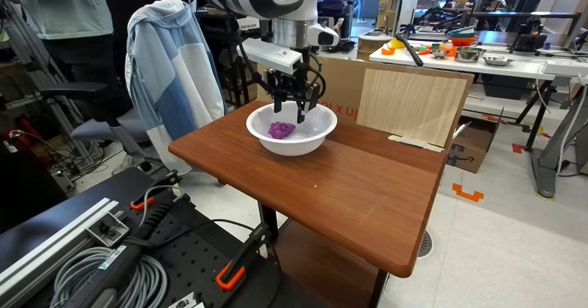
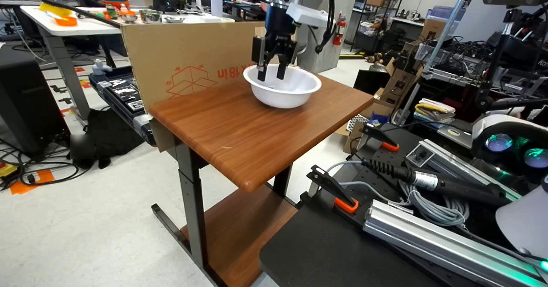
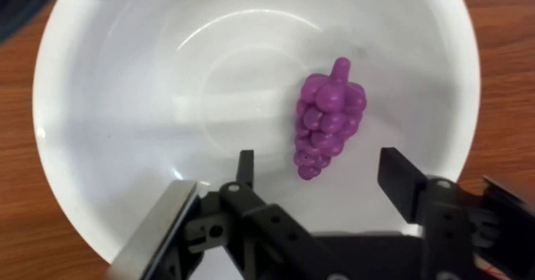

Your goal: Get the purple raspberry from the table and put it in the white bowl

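On the brown table (image 1: 330,184) sat the white bowl (image 1: 292,148), right side up, and the purple raspberry (image 3: 328,117) lay inside it. It was lumpy, with a short stem at one end. It lay on its side, a bit off from the middle of the bowl.

Your gripper (image 2: 271,75) hung over the bowl and pointed down. Its grip was loose and spread wide: the two fingers (image 3: 399,182) stood well apart, and in the wrist view you could see a gap between each one and the raspberry. You could not tell from these views if the tips dipped below the rim.

Along one edge of the table stood a big piece of cardboard (image 2: 192,55) with red printing, and a pale wood board (image 1: 411,105) stood up against it. Near the table was a black bench (image 2: 329,252) with black and orange clamps (image 2: 346,205) and a looped gray cable (image 1: 154,276) on it. A blue and white jacket (image 1: 167,64) hung over a chair (image 1: 108,125), and a person (image 1: 69,16) stood close by. Farther back, shiny metal bowls (image 1: 469,55) sat on a white table (image 1: 455,64), near a yellow brush (image 2: 55,8).
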Motion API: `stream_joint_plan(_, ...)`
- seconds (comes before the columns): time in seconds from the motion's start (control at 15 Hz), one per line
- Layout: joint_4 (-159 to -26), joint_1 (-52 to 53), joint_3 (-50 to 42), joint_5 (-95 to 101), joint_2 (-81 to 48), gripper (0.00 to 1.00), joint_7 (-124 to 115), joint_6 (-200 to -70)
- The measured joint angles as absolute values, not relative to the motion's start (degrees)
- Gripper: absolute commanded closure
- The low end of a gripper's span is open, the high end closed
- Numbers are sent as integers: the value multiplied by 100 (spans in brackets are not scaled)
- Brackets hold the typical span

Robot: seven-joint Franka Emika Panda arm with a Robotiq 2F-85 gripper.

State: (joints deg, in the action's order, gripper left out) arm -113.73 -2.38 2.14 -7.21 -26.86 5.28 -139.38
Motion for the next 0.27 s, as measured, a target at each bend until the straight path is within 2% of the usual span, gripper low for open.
stream_joint_plan(0.07,-11473,-238,234,-721,-2544,9,540,-13795)
stream_joint_plan(0.13,-11552,-235,241,-719,-2429,2,540,-13755)
stream_joint_plan(0.27,-11539,-238,238,-718,-2446,0,540,-13761)
